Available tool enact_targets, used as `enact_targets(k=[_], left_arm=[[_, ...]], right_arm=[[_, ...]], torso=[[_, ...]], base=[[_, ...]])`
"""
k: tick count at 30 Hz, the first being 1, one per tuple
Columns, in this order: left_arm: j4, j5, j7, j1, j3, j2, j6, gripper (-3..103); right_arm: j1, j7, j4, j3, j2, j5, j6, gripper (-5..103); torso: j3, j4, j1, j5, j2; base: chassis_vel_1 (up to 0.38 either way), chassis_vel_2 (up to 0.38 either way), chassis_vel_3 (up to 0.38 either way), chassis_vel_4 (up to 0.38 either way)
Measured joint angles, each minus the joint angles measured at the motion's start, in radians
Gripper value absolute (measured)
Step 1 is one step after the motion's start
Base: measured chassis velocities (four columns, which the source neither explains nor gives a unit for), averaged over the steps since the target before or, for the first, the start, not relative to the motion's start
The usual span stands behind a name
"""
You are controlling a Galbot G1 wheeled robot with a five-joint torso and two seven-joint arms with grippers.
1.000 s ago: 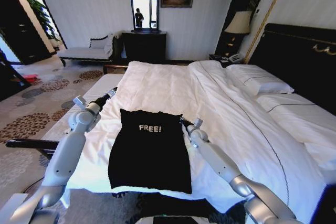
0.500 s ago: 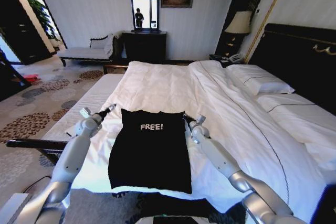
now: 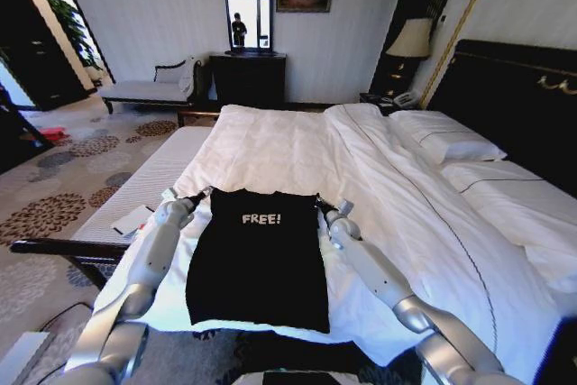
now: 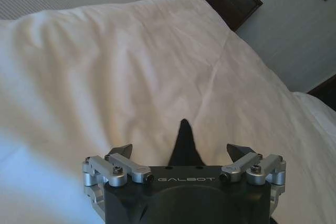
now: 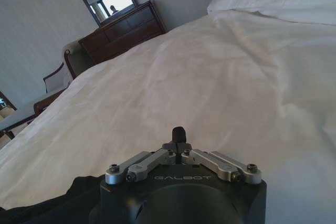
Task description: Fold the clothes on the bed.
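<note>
The black T-shirt (image 3: 257, 263) with white "FREE!" lettering lies flat as a narrow rectangle on the near part of the bed (image 3: 297, 146). My left gripper (image 3: 204, 194) is at the shirt's far left corner. In the left wrist view the left gripper (image 4: 181, 151) is open, with a black corner of the T-shirt (image 4: 184, 136) between its spread fingers. My right gripper (image 3: 322, 206) is at the shirt's far right corner. In the right wrist view the right gripper (image 5: 178, 132) is shut, with a bit of black cloth showing at its tips and the T-shirt's black cloth (image 5: 47, 205) beside the wrist.
White pillows (image 3: 446, 142) lie by the dark headboard (image 3: 518, 96) on the right. A dark bench rail (image 3: 50, 248) and patterned carpet run along the bed's left side. A dresser with a mirror (image 3: 248, 74) and a pale chaise (image 3: 149, 87) stand at the back wall.
My left gripper has moved right, from beside the bed's edge up to the shirt's far left corner. The right gripper has barely shifted at the far right corner.
</note>
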Motion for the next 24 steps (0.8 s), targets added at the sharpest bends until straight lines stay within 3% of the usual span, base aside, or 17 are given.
enact_targets(k=[5,8,11,13,22,24], left_arm=[[0.060,0.024,0.017,-0.041,0.001,-0.032,0.000,103],[0.073,0.039,0.023,-0.048,0.004,-0.039,0.002,94],[0.077,0.052,0.034,-0.050,0.006,-0.041,0.002,78],[0.077,0.052,0.037,-0.050,0.008,-0.039,0.002,78],[0.074,0.064,0.053,-0.041,0.013,-0.026,0.003,34],[0.073,0.067,0.055,-0.040,0.014,-0.023,0.002,34]], right_arm=[[0.000,-0.001,0.000,0.000,0.003,-0.008,0.001,0],[-0.002,-0.002,-0.001,0.000,0.004,-0.017,0.003,0],[-0.002,-0.002,0.000,0.000,0.002,-0.020,0.003,0],[-0.003,-0.002,0.001,0.000,0.001,-0.021,0.004,0],[-0.004,-0.002,0.001,0.000,0.001,-0.034,0.007,0],[-0.004,-0.002,0.001,0.000,0.000,-0.034,0.007,0]], torso=[[0.000,-0.0002,0.000,0.0000,0.000],[0.000,-0.0001,0.000,0.0000,0.000],[0.000,0.0000,0.000,-0.0001,0.000],[0.000,0.0001,0.000,-0.0001,0.000],[0.000,0.0000,0.000,-0.0001,0.000],[0.000,0.0000,0.000,-0.0001,0.000]], base=[[0.000,0.000,0.000,0.000],[0.000,0.000,0.000,0.000],[0.000,0.000,0.000,0.000],[0.000,0.000,0.000,0.000],[0.000,0.000,0.000,0.000],[0.000,0.000,0.000,0.000]])
